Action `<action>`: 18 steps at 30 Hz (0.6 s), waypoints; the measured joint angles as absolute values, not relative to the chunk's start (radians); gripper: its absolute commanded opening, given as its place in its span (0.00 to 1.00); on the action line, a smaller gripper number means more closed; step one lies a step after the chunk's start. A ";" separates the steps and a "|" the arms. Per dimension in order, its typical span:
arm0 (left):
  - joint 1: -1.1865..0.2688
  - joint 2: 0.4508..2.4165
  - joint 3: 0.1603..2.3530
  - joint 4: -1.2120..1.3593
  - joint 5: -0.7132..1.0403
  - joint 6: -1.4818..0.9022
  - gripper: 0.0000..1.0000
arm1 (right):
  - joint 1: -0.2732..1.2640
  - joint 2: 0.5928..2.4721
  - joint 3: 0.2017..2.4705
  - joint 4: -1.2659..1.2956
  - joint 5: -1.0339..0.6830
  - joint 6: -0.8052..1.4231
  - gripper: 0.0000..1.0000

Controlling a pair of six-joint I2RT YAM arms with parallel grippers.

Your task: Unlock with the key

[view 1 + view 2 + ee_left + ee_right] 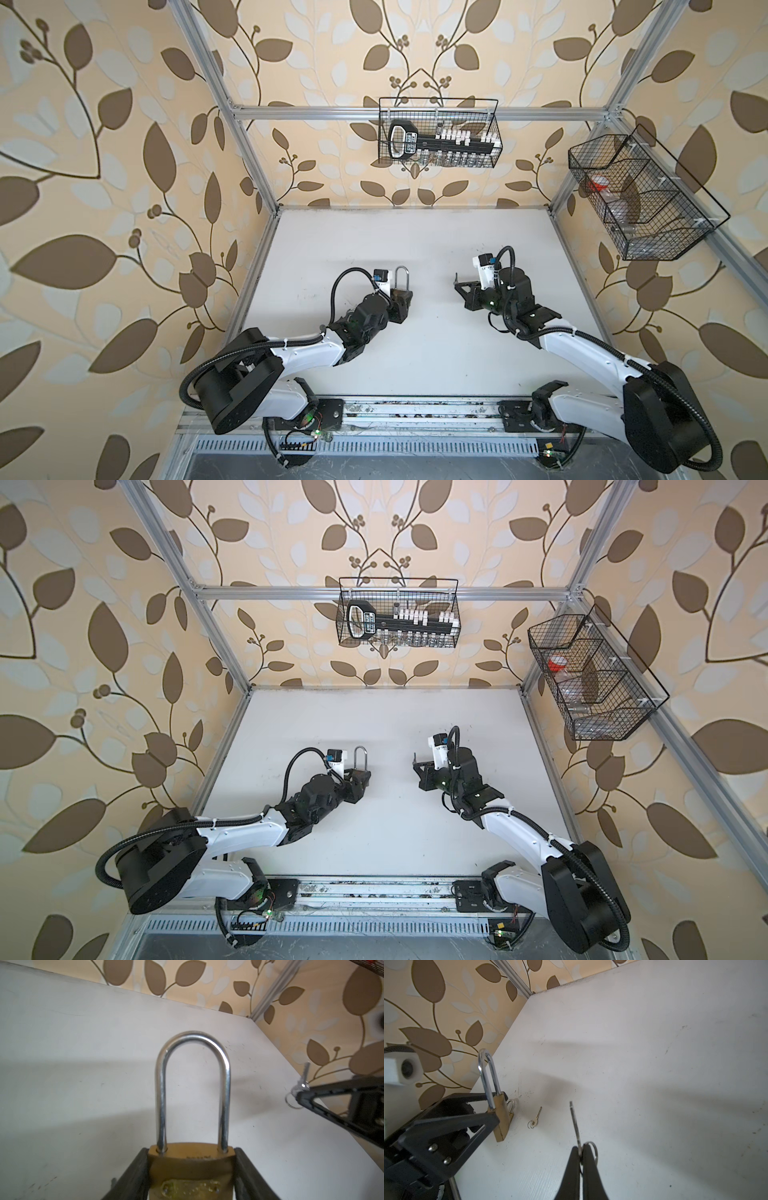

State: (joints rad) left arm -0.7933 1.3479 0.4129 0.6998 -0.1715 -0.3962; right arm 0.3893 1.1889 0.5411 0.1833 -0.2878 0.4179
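Note:
A brass padlock (191, 1167) with a long steel shackle (193, 1047) is clamped by its body between my left gripper's (191, 1150) fingers, held above the table with the shackle pointing toward the back wall. In both top views the padlock (401, 286) (360, 766) is near the centre. My right gripper (581, 1148) is shut on a slim silver key (574, 1122) with a ring; its blade sticks out past the fingertips. In a top view the key (456, 277) is about a hand's width right of the padlock, apart from it.
A small padlock (510, 1108) and a small key on a ring (535, 1119) lie on the white table (415, 232) near the held padlock (501, 1118). A wire basket (438, 133) hangs on the back rail, another wire basket (636, 199) on the right frame.

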 measured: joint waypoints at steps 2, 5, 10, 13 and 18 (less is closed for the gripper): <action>-0.798 1.358 0.412 0.738 -0.133 -0.365 0.00 | 0.410 1.203 0.541 0.185 -0.284 0.414 0.00; -0.799 1.359 0.415 0.805 -0.104 -0.361 0.00 | 0.472 1.226 0.548 0.182 -0.272 0.398 0.00; -0.799 1.365 0.403 0.955 -0.121 -0.393 0.00 | 0.545 1.240 0.561 0.184 -0.245 0.383 0.00; -0.799 1.365 0.402 0.970 -0.161 -0.446 0.00 | 0.559 1.248 0.563 0.187 -0.231 0.384 0.00; -0.799 1.336 0.403 0.889 -0.290 -0.582 0.00 | 0.620 1.284 0.579 0.192 -0.208 0.383 0.00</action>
